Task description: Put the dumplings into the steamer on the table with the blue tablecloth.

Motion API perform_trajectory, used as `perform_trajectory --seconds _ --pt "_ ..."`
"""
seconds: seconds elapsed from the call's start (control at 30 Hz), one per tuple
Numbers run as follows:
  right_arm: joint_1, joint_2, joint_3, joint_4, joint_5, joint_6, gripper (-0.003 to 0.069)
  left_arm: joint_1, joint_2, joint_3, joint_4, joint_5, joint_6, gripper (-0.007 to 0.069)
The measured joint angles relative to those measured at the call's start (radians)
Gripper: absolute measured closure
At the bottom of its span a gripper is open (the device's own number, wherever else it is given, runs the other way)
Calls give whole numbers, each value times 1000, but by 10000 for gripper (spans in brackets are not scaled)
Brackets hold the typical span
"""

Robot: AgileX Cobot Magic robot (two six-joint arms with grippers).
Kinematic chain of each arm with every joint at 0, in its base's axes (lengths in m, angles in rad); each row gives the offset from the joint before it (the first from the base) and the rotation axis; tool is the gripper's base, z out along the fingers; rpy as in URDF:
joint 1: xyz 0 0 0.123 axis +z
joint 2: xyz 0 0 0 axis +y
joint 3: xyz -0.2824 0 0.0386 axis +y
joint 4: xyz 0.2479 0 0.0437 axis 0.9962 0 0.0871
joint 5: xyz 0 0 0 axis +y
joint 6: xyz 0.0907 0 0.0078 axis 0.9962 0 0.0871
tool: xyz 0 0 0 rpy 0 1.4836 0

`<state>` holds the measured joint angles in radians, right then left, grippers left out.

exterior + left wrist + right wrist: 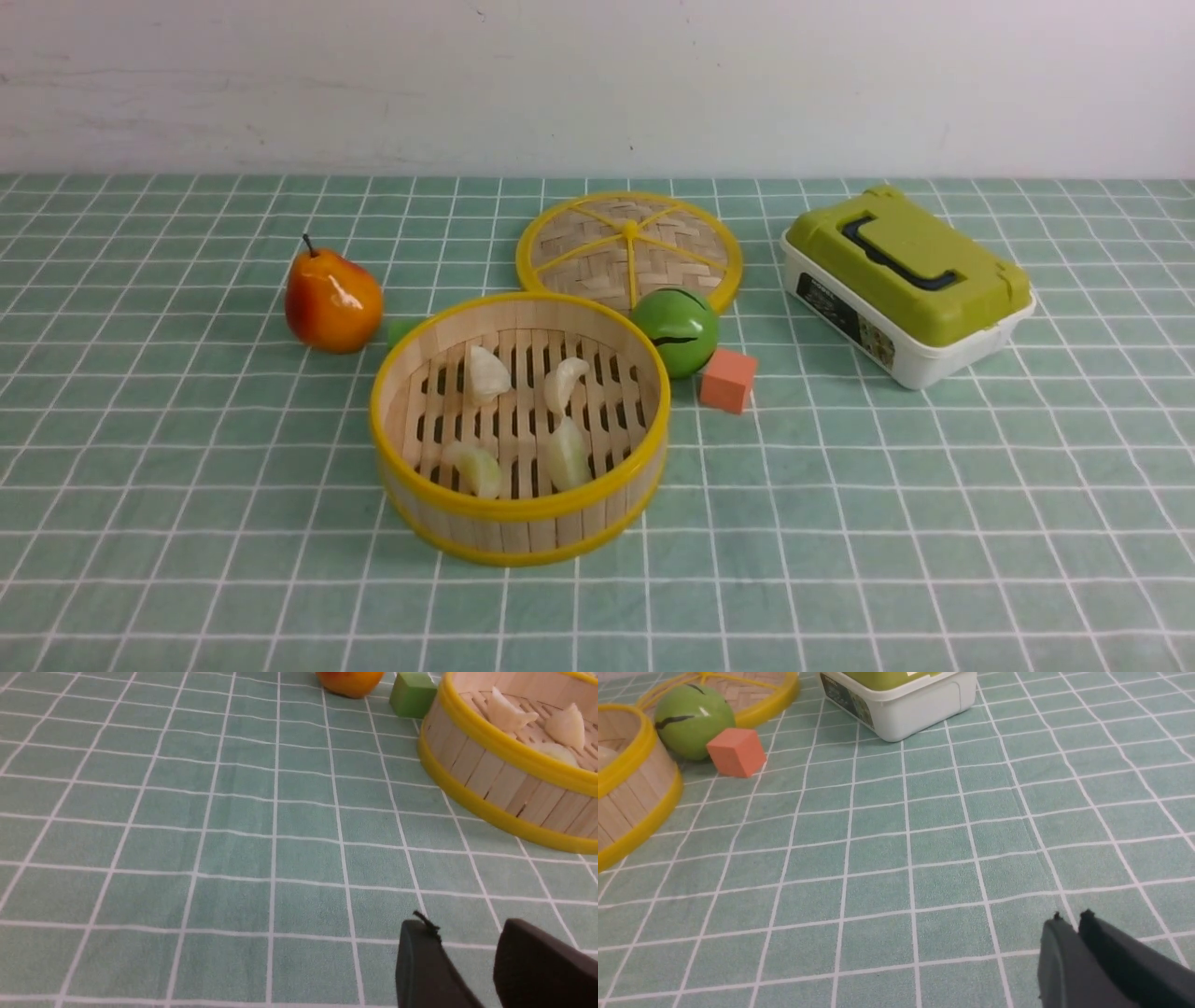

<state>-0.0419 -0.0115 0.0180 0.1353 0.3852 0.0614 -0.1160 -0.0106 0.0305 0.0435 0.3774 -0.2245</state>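
The round bamboo steamer (523, 534) stands mid-table on the blue tablecloth (840, 523). Several pale, glossy dumplings lie on its slatted floor, among them one (487, 373) at the back left and one (568, 455) near the front. In the left wrist view the steamer (490, 788) shows dumplings (507, 711) inside. My left gripper (467, 926) hovers over bare cloth short of the steamer, open and empty. Over bare cloth to the steamer's (630, 793) right, my right gripper (1071, 918) is shut and holds nothing. Neither arm shows in the front view.
A pear (331, 299) and a small green cube (412, 694) sit left of the steamer. The woven lid (579, 252) lies behind it. A green ball (676, 329) and an orange cube (728, 380) are at its right. A green-lidded white box (906, 280) stands far right.
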Motion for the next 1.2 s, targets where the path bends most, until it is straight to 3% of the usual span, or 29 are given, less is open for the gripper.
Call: perform_trajectory --seconds 0.3,0.37,0.53,1.2 --pt "0 0 0 0 0 0 598 0 0 0 12 1 1 411" --pt "0 0 0 0 1 0 596 0 0 0 12 2 -12 446" --pt "0 0 0 0 1 0 587 0 0 0 -3 7 -83 639" --pt "0 0 0 0 1 3 573 0 0 0 -6 7 -96 638"
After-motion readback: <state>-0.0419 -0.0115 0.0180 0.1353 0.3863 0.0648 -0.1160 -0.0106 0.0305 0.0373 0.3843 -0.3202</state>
